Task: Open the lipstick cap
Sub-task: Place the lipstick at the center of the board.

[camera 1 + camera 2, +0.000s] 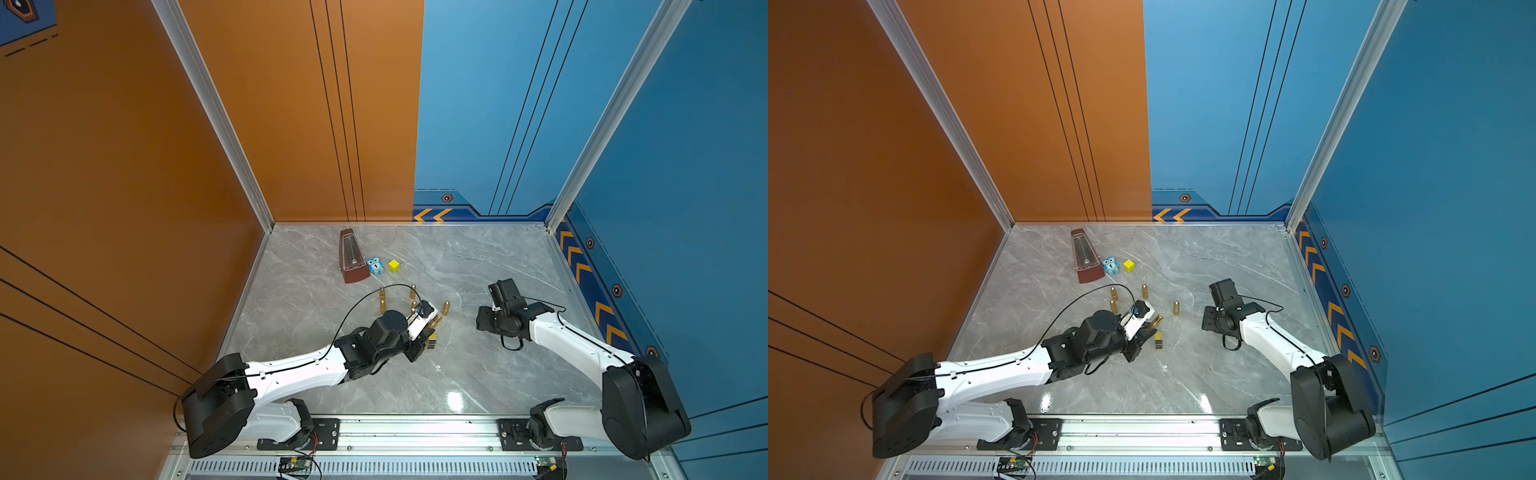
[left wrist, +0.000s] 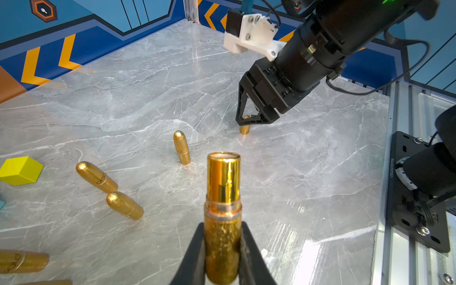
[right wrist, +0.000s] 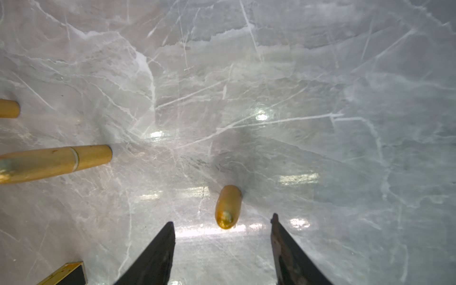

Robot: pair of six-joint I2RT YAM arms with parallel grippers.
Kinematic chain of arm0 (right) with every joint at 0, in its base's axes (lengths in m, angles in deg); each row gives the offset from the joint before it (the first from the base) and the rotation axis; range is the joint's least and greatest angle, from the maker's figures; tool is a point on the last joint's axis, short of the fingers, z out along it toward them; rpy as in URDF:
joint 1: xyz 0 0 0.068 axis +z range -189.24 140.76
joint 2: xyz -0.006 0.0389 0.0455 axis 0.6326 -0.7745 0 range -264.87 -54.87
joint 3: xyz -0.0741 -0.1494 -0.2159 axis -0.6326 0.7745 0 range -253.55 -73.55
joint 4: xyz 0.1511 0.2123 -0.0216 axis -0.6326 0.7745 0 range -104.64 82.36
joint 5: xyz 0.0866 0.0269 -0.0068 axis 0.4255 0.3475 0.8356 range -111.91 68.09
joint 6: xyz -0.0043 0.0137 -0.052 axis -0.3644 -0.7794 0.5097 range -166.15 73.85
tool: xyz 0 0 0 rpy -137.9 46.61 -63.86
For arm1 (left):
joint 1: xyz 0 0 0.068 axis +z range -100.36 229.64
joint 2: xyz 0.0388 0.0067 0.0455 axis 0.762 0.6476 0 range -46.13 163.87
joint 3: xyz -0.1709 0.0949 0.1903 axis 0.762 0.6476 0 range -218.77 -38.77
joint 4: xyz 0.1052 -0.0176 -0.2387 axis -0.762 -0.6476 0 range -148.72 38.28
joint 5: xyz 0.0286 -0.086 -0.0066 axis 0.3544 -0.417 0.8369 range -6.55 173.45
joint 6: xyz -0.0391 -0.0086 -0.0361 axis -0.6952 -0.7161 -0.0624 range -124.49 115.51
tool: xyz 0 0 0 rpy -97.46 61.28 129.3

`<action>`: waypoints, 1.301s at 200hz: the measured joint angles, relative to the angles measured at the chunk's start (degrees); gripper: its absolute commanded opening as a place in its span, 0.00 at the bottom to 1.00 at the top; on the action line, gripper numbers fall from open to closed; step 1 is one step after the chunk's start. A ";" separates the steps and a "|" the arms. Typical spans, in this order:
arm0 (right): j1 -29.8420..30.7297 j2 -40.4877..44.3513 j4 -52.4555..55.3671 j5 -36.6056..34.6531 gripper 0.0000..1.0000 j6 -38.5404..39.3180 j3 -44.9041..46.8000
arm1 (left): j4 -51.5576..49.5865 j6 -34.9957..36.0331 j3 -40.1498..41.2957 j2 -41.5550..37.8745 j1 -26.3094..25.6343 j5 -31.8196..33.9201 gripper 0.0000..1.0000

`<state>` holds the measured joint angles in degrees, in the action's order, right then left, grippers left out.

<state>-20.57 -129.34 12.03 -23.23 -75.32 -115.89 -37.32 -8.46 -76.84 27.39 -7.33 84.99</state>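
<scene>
My left gripper [image 2: 222, 225] is shut on the glittery gold base of the lipstick [image 2: 222, 237], which it holds off the table. The lipstick's shiny inner tube [image 2: 223, 177] is bare, with no cap on it. In both top views the lipstick [image 1: 435, 321] [image 1: 1157, 320] pokes out of the left gripper [image 1: 430, 329] near the table's middle. The gold cap [image 3: 228, 204] stands upright on the marble under my right gripper [image 3: 222, 219], whose fingers are spread on either side without touching it. The left wrist view shows that cap [image 2: 245, 128] below the right gripper [image 2: 249, 119].
Several capped gold lipsticks [image 2: 181, 148] [image 2: 96, 176] [image 2: 124, 204] stand or lie nearby. A small black-and-gold box [image 1: 432, 340] sits by the left gripper. At the back are a brown metronome [image 1: 352, 257], a blue owl toy [image 1: 375, 266] and a yellow cube [image 1: 394, 266].
</scene>
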 measured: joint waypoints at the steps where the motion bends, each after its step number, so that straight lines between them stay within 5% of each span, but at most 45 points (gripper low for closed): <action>1: -0.02 0.24 0.31 0.02 0.65 0.00 -0.04 | 0.00 0.00 0.00 0.00 0.00 0.02 0.00; 84: 0.57 15.65 12.87 13.46 0.68 0.61 -3.39 | -0.04 0.07 0.00 0.31 0.00 0.17 0.00; 161: 12.48 15.89 7.93 27.02 0.66 -8.59 -3.21 | -1.79 0.76 -1.20 3.28 -0.07 -0.52 0.00; 207: 15.10 13.44 3.17 28.61 0.61 -11.58 -4.28 | -2.03 1.40 -2.19 4.20 -0.44 -2.60 0.00; 260: 15.63 9.03 -0.79 29.38 0.43 -12.83 -4.74 | -2.03 1.60 -3.19 4.20 -1.73 -3.78 0.00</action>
<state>-4.94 -120.32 11.25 6.15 -88.15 -120.64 -39.36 -6.86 -80.03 31.59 -9.06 81.21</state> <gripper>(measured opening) 0.460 0.211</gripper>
